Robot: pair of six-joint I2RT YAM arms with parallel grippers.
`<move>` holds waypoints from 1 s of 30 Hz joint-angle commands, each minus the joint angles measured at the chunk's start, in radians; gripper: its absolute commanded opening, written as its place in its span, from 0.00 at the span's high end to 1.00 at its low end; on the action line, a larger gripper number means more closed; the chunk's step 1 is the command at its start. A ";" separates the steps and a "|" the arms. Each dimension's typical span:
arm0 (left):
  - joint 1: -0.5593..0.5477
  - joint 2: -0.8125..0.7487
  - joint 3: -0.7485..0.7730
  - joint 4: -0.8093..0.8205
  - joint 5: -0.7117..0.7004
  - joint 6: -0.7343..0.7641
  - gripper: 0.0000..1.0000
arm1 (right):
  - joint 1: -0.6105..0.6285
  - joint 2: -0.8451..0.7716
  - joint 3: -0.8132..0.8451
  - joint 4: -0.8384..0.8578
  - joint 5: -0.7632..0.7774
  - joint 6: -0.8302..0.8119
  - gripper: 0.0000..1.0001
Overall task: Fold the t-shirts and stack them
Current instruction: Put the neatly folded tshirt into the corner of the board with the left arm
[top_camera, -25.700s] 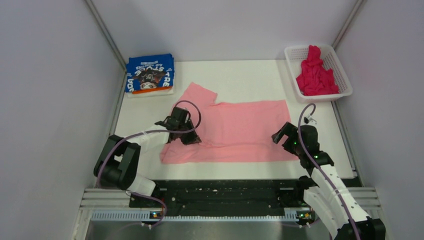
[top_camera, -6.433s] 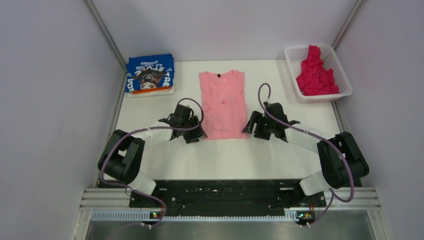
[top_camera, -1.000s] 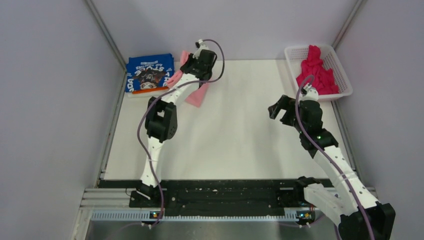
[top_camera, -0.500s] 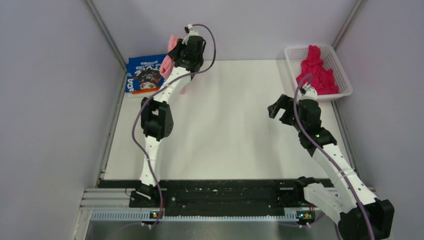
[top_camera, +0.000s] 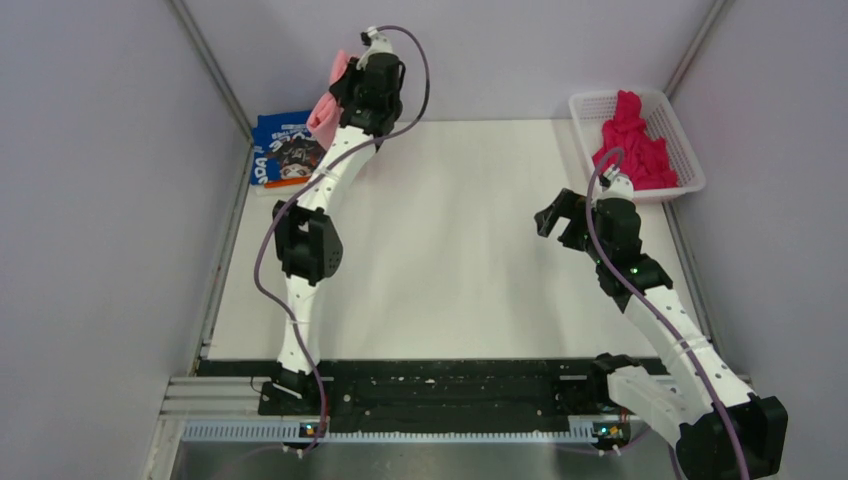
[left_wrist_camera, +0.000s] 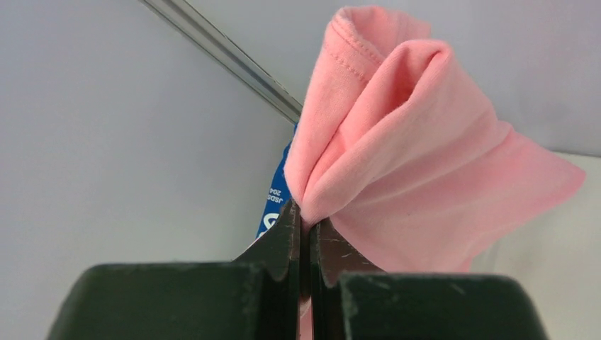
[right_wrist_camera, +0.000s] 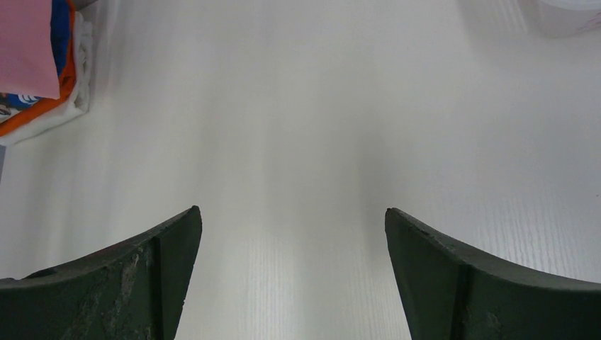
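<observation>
The step in hand looks like stacking. The left pincer (left_wrist_camera: 305, 219) is shut tight on a pinch of the pink shirt (left_wrist_camera: 411, 163), jaws pressed together with only cloth between them. The arm is stretched to the far left corner of the bench (top_camera: 450, 260). The shirt hangs bunched from that one pinch, raised off the bench, and seems to be above or just beside the blue shirt (top_camera: 285, 150), which lies flat and folded in that corner. From the right wrist view, pink cloth overlaps the blue one's edge, but I cannot tell whether they touch.

The next move, as I judge it, calls for bringing the pink shirt down onto the blue one so the two line up, then letting go without dragging the folds apart. Since the cloth droops in loose folds from a single grip, it may land crumpled or off to one side; a slow descent and a clean release would help.

The right pincer (top_camera: 556, 212) stands wide apart and holds nothing. It hovers over bare bench on the right side, touching nothing, near the basket (top_camera: 590, 100). The magenta shirt (top_camera: 630, 150) sits heaped in that basket, unfolded, so that one seems left to do once the pink one is set down.
</observation>
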 commanded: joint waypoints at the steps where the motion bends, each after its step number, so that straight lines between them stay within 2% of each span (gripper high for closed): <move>1: 0.005 -0.094 0.078 0.070 -0.014 0.028 1.00 | -0.005 -0.001 0.011 0.040 -0.006 -0.013 0.01; 10: 0.039 -0.086 0.079 0.031 0.008 -0.033 1.00 | -0.005 0.005 0.011 0.038 0.003 -0.015 0.01; 16: 0.106 -0.056 0.076 -0.010 0.051 -0.106 1.00 | -0.004 0.013 0.012 0.032 0.018 -0.014 0.01; 30: 0.326 0.056 0.062 -0.192 0.332 -0.376 1.00 | -0.005 0.075 0.024 0.031 0.020 -0.011 0.01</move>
